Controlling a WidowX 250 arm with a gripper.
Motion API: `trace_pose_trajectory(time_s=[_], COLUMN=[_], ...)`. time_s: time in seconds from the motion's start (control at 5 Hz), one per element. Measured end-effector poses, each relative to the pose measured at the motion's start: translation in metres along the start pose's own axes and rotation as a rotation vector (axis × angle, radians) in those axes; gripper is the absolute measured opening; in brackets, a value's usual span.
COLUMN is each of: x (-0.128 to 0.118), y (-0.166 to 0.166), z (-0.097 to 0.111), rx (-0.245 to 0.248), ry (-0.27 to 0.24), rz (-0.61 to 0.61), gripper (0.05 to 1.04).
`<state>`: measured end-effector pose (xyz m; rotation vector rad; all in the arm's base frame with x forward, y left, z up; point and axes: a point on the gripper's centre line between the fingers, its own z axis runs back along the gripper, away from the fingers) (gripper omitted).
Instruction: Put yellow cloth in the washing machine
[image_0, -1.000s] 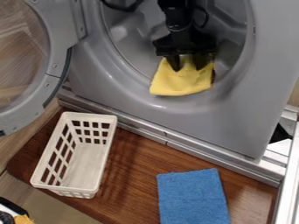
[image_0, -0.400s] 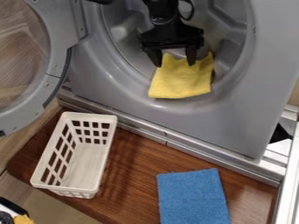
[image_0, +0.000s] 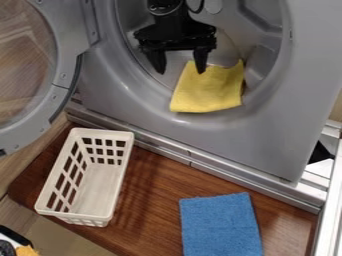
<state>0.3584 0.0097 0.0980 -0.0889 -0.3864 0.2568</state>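
Machine (image_0: 287, 135) unchanged over the interval, its door (image_0: 65, 75) swung aside, so you have a clear way into the drum (image_0: 230, 37). On the table (image_0: 153, 210), your white basket (image_0: 100, 132) and blue cloth (image_0: 220, 225) have not shifted. Yellow cloth (image_0: 210, 90): lies across the lower lip of the round opening, upper edge toward the drum, lower edge on the sloping rim. It slid slightly down the rim between the first two frames, then held its place as you drew the gripper (image_0: 181, 72) up and to the view's left. Jaws: over the cloth at first, now spread wide and gripping nothing; one finger (image_0: 200, 60) still overlaps the upper edge in view, contact not certain. Reading: you have released it, placement nearly done but shallow. You may want a nudge inward, since cloth left on the lip could slip out or catch in the door.
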Motion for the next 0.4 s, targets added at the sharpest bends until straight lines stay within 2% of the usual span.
trace_pose_trajectory(time_s=[0.2, 0.4], x=[-0.030, -0.066], y=[0.004, 0.009], z=[0.004, 0.001], rx=[0.056, 0.080], ry=[0.069, 0.133], rz=[-0.012, -0.038], gripper=[0.999, 0.999])
